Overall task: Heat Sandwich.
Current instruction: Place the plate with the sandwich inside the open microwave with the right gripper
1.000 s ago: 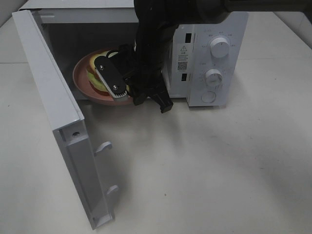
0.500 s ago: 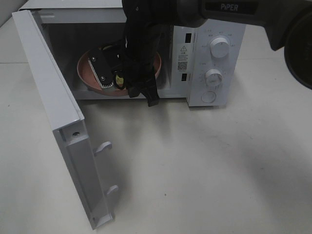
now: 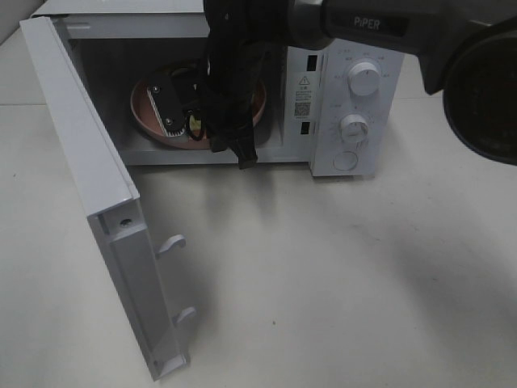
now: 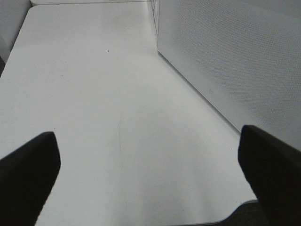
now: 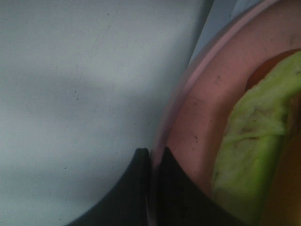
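The sandwich (image 5: 249,150) shows its light green filling in the right wrist view, lying on the pink plate (image 5: 197,127). My right gripper (image 5: 153,160) is shut on the plate's rim. From the high camera, the plate (image 3: 144,113) sits inside the open microwave (image 3: 355,81). The right gripper (image 3: 182,113) and its black arm reach in over the plate and hide most of the sandwich. My left gripper (image 4: 150,179) is open above bare table, holding nothing.
The microwave door (image 3: 89,178) stands wide open on the left, swung toward the front of the table. Two knobs (image 3: 363,77) sit on the microwave's right panel. A white perforated panel (image 4: 235,61) runs beside the left gripper.
The right gripper has carried the plate deeper into the microwave cavity. The left gripper has not visibly changed.
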`<state>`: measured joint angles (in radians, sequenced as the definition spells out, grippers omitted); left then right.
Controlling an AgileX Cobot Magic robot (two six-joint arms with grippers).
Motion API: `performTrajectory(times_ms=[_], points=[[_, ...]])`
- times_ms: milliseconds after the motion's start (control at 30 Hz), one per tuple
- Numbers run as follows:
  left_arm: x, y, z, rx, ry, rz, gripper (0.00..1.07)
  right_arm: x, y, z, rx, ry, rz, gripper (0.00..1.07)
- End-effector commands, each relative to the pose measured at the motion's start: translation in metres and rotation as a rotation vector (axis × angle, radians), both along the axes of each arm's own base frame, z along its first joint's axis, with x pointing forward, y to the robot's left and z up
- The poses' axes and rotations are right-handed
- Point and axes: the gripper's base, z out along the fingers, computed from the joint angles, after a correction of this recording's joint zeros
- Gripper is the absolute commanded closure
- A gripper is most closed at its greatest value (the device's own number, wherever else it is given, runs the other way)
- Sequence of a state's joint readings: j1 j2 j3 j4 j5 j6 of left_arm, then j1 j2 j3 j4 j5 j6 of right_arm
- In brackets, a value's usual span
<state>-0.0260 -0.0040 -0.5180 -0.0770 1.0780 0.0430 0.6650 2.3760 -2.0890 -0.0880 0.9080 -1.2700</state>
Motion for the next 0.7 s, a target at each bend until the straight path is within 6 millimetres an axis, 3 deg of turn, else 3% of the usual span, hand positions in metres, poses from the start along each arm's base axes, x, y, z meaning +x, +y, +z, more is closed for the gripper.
performTrajectory(times_ms=[33, 467, 633, 700], points=[[-0.0022, -0.0006, 0.0001, -0.013, -0.02, 0.003, 0.09, 0.009, -0.0019, 0.0008, 0.026, -0.046, -0.018, 1.07], [-0.0022, -0.0006, 0.0001, -0.013, -0.02, 0.003, 0.09, 0.0167, 0.0006, -0.0033, 0.044, -0.078, -0.051, 1.04], [-0.0022, -0.0006, 0.0001, -0.013, -0.02, 0.003, 0.09, 0.0176, 0.0005, -0.0029, 0.056, -0.084, -0.083, 0.93], [-0.0022, -0.0006, 0.0001, -0.013, -0.02, 0.003, 0.09, 0.0176, 0.0005, -0.0029, 0.06, -0.082, -0.093, 0.79]])
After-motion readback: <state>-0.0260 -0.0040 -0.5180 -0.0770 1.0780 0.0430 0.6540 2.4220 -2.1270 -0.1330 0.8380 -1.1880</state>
